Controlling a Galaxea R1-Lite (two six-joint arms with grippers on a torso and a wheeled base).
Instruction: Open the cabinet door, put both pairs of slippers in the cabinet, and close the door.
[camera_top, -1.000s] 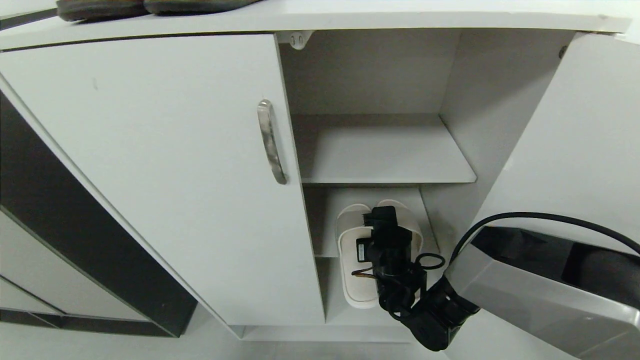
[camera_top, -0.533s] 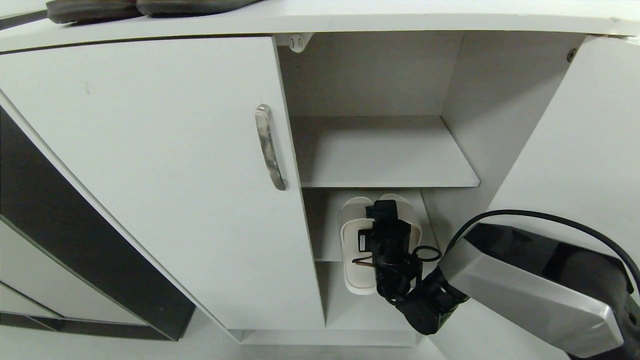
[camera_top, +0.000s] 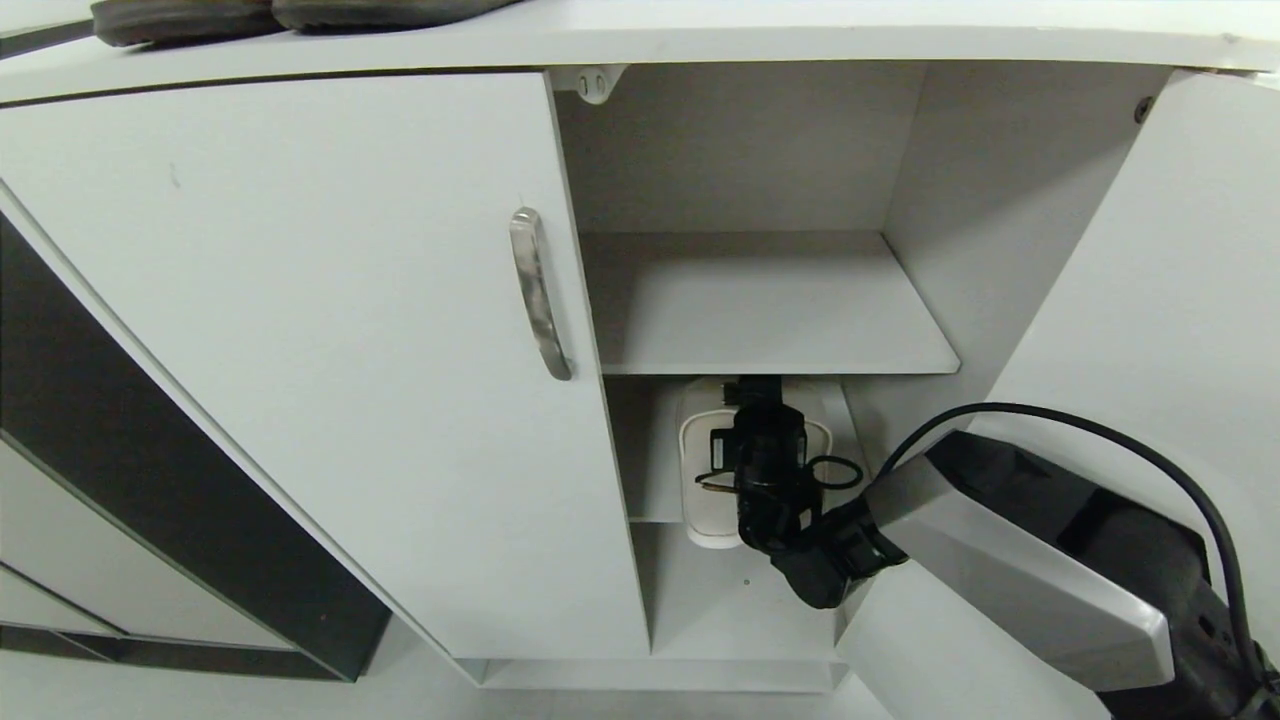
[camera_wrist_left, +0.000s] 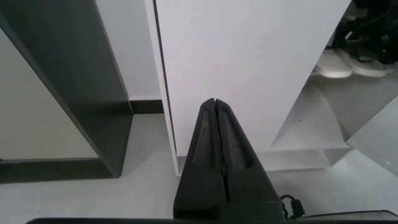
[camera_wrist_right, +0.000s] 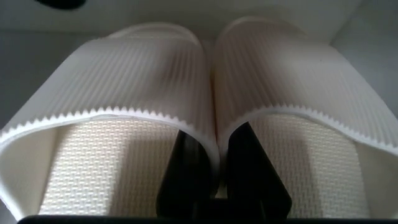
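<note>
So the cabinet (camera_top: 960, 180) had its right door (camera_top: 1180, 300) swung wide open, while the left door (camera_top: 300, 300) was shut, its metal handle (camera_top: 540, 295) sitting upright near the cabinet's middle. The right gripper (camera_top: 756, 395) was poked into the open half of the cabinet, under the upper shelf (camera_top: 760, 300), and it had the white slippers (camera_top: 700, 470) pinched as a pair. From the right wrist view you could see how: the gripper (camera_wrist_right: 214, 183) had one of its fingers (camera_wrist_right: 183, 168) tucked inside each slipper and squeezed the two inner strap edges together, so the white slippers (camera_wrist_right: 149, 81) sat side by side, touching, toes pointing toward the cabinet's back wall. They were down at the lower shelf (camera_top: 650, 450) with the heels sticking out a bit past its front edge; hard to say whether they were fully resting on it or hanging from the grip. The dark slippers (camera_top: 290, 14) were lying on the cabinet's top, above the left door, side by side. The left gripper (camera_wrist_left: 215, 109) was held back from the cabinet, pointing toward the lower part of its left door, with its two fingers pressed flat together and nothing between them.
</note>
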